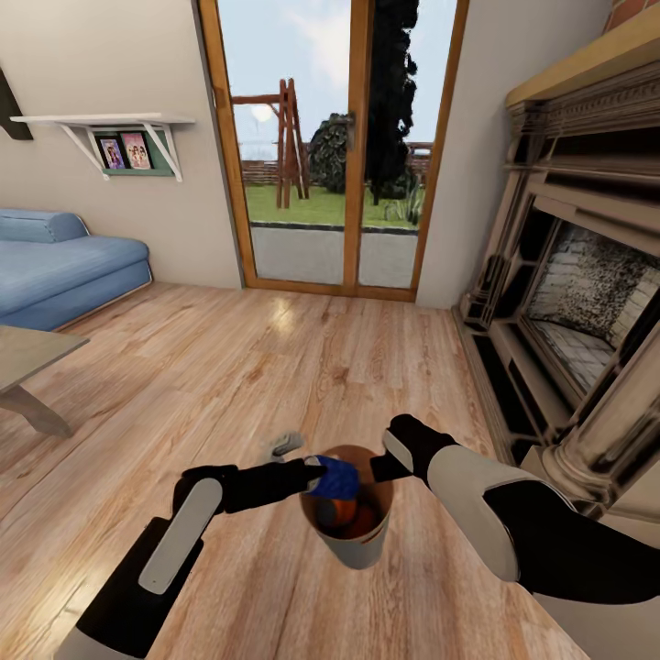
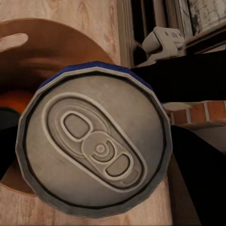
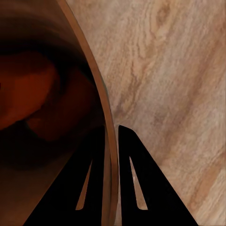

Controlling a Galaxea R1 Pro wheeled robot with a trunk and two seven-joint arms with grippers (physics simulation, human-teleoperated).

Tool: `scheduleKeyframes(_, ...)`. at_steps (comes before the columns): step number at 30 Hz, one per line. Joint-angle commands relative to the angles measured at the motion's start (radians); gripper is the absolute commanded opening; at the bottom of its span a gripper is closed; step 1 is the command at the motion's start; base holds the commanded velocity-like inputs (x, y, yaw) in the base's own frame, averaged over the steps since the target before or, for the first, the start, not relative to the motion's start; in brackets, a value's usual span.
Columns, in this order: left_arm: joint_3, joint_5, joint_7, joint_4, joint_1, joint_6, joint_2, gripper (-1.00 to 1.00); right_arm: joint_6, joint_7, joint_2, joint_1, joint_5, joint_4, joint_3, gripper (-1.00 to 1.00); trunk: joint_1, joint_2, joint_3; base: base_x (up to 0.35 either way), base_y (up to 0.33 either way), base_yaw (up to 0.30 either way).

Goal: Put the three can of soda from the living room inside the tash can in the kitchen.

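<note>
The dark blue can (image 1: 335,478) is held on its side by the left gripper (image 1: 316,477) over the 9 o'clock part of the trash can's rim (image 1: 323,531), its long axis lying roughly level and running from the left arm toward the bin's middle. In the left wrist view its silver top (image 2: 96,143) faces the camera squarely, a round embossed lid with an oval pull tab, ringed by a thin blue edge. The left gripper is pinched on this can. An orange can (image 1: 341,513) is seen lying inside the bin, below the blue one. The bin, a small round tapered vessel, pale grey-beige outside and glossy brown inside, is carried at its 3 o'clock rim by the right gripper (image 1: 378,469), whose two dark fingers (image 3: 136,183) are pressed on the thin wall (image 3: 107,141), one inside and one outside. Below lies a light wood plank floor (image 1: 275,367) with visible grain. At 12 o'clock stand wood-framed glass doors (image 1: 335,147), at 9 o'clock a light blue sofa (image 1: 64,266), and at 3 o'clock a carved fireplace (image 1: 568,302).
</note>
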Motion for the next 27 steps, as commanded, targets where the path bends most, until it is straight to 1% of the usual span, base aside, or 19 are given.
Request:
scheduleKeyframes(1, 0.000, -0.011, 0.000, 0.003, 0.000, -0.001, -0.007, -1.00, -0.001, 0.009, 0.000, 0.000, -0.013, -0.001, -0.016, -1.00, 0.000, 0.000, 0.000, 0.000, 0.000, 0.000)
scheduleKeyframes(3, -0.001, -0.030, 0.000, 0.012, 0.000, -0.001, -0.018, -1.00, -0.001, 0.018, 0.000, 0.000, -0.013, 0.000, -0.016, -1.00, 0.000, 0.000, 0.000, 0.000, 0.000, 0.000)
scheduleKeyframes(4, -0.001, -0.048, 0.000, 0.023, 0.000, -0.002, -0.025, -1.00, -0.001, 0.027, 0.000, 0.000, -0.013, 0.000, -0.016, -1.00, 0.000, 0.000, 0.000, 0.000, 0.000, 0.000)
scheduleKeyframes(9, -0.001, -0.088, 0.000, 0.042, 0.000, -0.017, -0.040, -1.00, 0.000, 0.041, 0.000, 0.000, -0.013, 0.001, -0.016, -1.00, 0.000, 0.000, 0.000, 0.000, 0.000, 0.000)
scheduleKeyframes(13, -0.003, -0.102, 0.001, 0.055, 0.000, -0.035, -0.050, -1.00, 0.000, 0.045, 0.000, 0.000, -0.013, 0.004, -0.016, -1.00, 0.000, 0.000, 0.000, 0.000, 0.000, 0.000)
scheduleKeyframes(16, -0.009, -0.108, 0.000, 0.099, 0.000, -0.059, -0.068, -1.00, 0.000, 0.046, 0.000, 0.000, -0.013, 0.004, -0.016, -1.00, 0.000, 0.000, 0.000, 0.000, 0.000, 0.000)
scheduleKeyframes(17, -0.019, -0.117, 0.001, 0.111, 0.000, -0.067, -0.075, -1.00, 0.000, 0.046, 0.000, 0.000, -0.013, 0.004, -0.016, -1.00, 0.000, 0.000, 0.000, 0.000, 0.000, 0.000)
scheduleKeyframes(19, -0.030, -0.137, 0.001, 0.123, 0.000, -0.076, -0.081, -1.00, 0.000, 0.047, 0.000, 0.000, -0.013, 0.004, -0.016, -1.00, 0.000, 0.000, 0.000, 0.000, 0.000, 0.000)
scheduleKeyframes(20, -0.038, -0.162, 0.001, 0.137, -0.001, -0.086, -0.088, -1.00, 0.000, 0.047, 0.000, 0.000, -0.013, 0.004, -0.016, -1.00, 0.000, 0.000, 0.000, 0.000, 0.000, 0.000)
scheduleKeyframes(21, -0.043, -0.183, 0.001, 0.151, -0.001, -0.095, -0.100, -1.00, 0.000, 0.047, 0.000, 0.000, -0.013, 0.004, -0.016, -1.00, 0.000, 0.000, 0.000, 0.000, 0.000, 0.000)
scheduleKeyframes(24, -0.050, -0.209, 0.000, 0.181, -0.001, -0.108, -0.120, -1.00, 0.000, 0.047, 0.000, 0.000, -0.013, 0.004, -0.016, -1.00, 0.000, 0.000, 0.000, 0.000, 0.000, 0.000)
scheduleKeyframes(27, -0.055, -0.223, 0.000, 0.204, -0.002, -0.125, -0.129, -1.00, 0.000, 0.048, 0.000, 0.000, -0.013, 0.004, -0.016, -1.00, 0.000, 0.000, 0.000, 0.000, 0.000, 0.000)
